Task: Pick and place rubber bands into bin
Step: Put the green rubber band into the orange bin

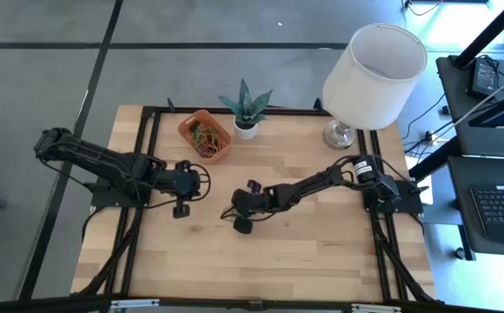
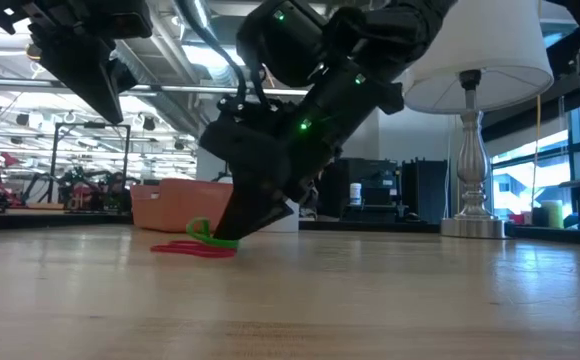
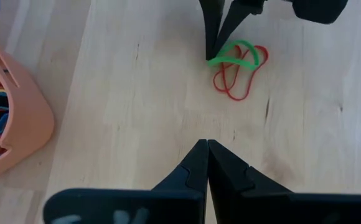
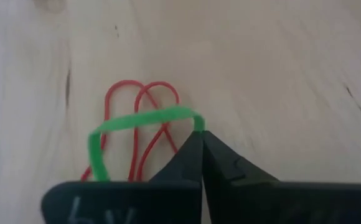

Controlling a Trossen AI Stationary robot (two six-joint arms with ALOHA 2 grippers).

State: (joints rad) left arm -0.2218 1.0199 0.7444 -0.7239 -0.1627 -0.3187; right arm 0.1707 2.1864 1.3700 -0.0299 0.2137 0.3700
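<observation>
Right tool (image 4: pixel 200 140) pinches the green rubber band (image 4: pixel 137 121), light and floppy, at its edge; left tool (image 3: pixel 206 149) hovers clenched, empty, near the bin (image 1: pixel 206 136)

Robotics lab: equipment racks (image 2: pixel 80 180), ceiling pipes (image 2: pixel 170 90), computer desks (image 1: pixel 495 130).

Bare table (image 1: pixel 321 235) between grippers; plant (image 1: pixel 246 109) beside bin (image 1: pixel 205 136).

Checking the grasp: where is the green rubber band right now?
Mid-table in the high view, the green rubber band is pinched by the right gripper, lying over red bands.
</observation>
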